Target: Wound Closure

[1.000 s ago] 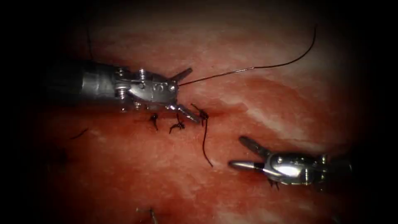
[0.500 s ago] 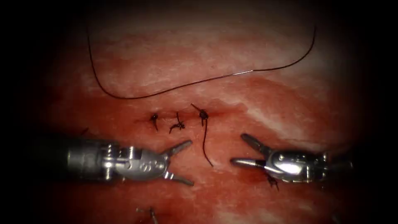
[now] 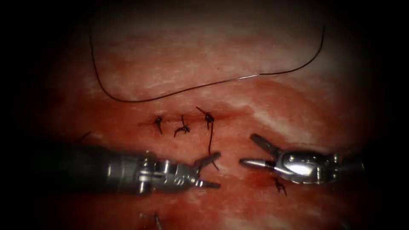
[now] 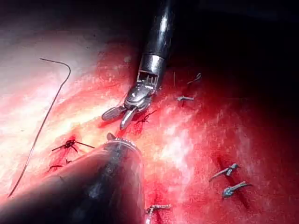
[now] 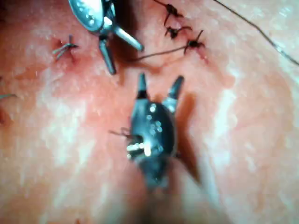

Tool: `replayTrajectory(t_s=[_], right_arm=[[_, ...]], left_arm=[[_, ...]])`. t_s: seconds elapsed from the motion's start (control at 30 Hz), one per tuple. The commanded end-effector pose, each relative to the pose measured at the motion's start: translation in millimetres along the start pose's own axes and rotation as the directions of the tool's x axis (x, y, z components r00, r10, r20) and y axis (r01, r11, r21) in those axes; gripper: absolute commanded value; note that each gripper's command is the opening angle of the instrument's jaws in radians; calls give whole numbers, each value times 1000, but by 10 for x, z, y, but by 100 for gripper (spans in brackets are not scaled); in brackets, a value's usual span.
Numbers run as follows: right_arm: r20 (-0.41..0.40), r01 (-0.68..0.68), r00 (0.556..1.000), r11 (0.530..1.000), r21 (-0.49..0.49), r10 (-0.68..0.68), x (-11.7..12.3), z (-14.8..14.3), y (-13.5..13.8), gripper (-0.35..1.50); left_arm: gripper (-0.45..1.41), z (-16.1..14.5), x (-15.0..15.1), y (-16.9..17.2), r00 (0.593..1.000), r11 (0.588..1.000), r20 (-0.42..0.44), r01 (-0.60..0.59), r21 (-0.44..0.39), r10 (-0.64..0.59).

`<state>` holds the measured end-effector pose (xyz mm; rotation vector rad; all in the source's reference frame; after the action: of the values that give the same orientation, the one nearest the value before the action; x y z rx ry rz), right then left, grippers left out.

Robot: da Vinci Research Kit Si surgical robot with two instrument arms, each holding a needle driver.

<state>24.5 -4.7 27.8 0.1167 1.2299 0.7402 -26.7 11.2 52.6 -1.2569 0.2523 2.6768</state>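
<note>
We see the thread tail (image 3: 210,145) hanging from its knot between both empty, parted end effectors, left end effector (image 3: 213,169) nearer than right end effector (image 3: 251,150).

**Tight gap below the cut**

My left tool (image 3: 211,172) and right tool (image 3: 251,154), both open and empty, face each other across bare tissue (image 3: 264,106). The knot's thread tail (image 3: 210,140) hangs between them, touching my left upper jaw.

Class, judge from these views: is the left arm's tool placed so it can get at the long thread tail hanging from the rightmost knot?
Probably yes. The left tool has open, empty jaws, its upper jaw right beside the thread tail below the rightmost knot. The open, empty right tool sits apart.
</note>
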Motion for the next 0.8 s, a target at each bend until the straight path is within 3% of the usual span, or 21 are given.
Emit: replayTrajectory(t_s=[0.03,0.2,0.27,0.33,0.5,0.57,0.8], right_arm=[[2,-1,1000,1000,0,1,-8,2,-5,128],[2,-2,1000,1000,-1,2,-8,3,-4,128],[2,-2,1000,1000,-1,2,-8,3,-4,128],[2,-2,1000,1000,-1,2,-8,3,-4,128],[22,24,999,999,26,-25,-8,8,-5,116],[27,111,993,991,70,-113,-6,15,0,116],[-61,496,868,850,179,-494,-9,42,12,101]], left_arm=[[34,7,-3,4,1000,1000,4,6,2,-6],[22,15,-7,1,1000,1000,19,14,14,-14],[0,17,-7,2,1000,1000,14,14,11,-14],[-42,18,-5,3,1000,1000,-1,14,-1,-14],[-45,13,0,-10,997,999,-70,12,-46,-15],[-45,5,-1,-22,994,999,-105,21,-27,-24],[-45,-9,-2,-43,993,999,-110,40,-21,-42]])
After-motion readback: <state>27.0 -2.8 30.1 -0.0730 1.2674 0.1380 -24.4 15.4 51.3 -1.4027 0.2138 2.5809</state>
